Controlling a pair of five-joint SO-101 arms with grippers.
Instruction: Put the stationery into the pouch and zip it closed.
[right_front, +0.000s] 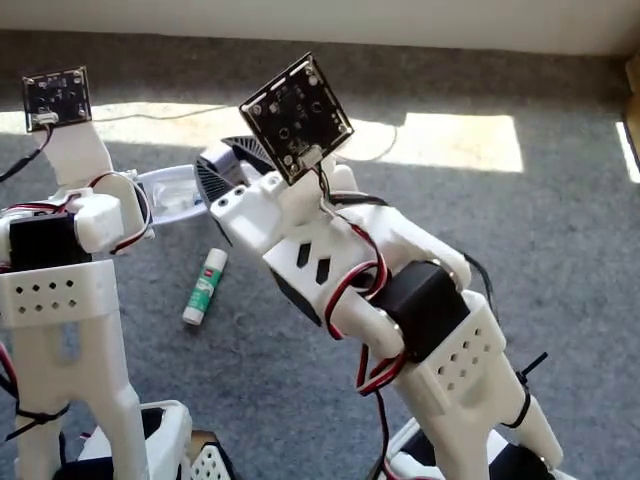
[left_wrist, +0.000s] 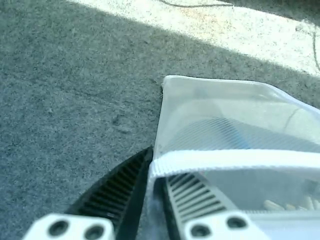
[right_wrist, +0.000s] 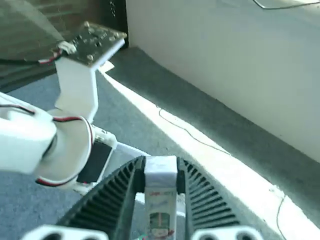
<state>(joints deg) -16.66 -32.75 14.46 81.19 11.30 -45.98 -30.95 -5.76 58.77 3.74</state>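
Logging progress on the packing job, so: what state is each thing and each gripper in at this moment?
pouch: gripped at one edge; whether open or zipped cannot be told.
left gripper: shut on the pouch's edge.
right gripper: shut on a stick.
white stick: held between the right gripper's fingers, not in the pouch.
glue stick: lying flat on the carpet, outside the pouch, untouched.

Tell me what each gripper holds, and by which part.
Left gripper: translucent white pouch, pinched at its woven edge band. Right gripper: small white labelled item, clamped across its sides.
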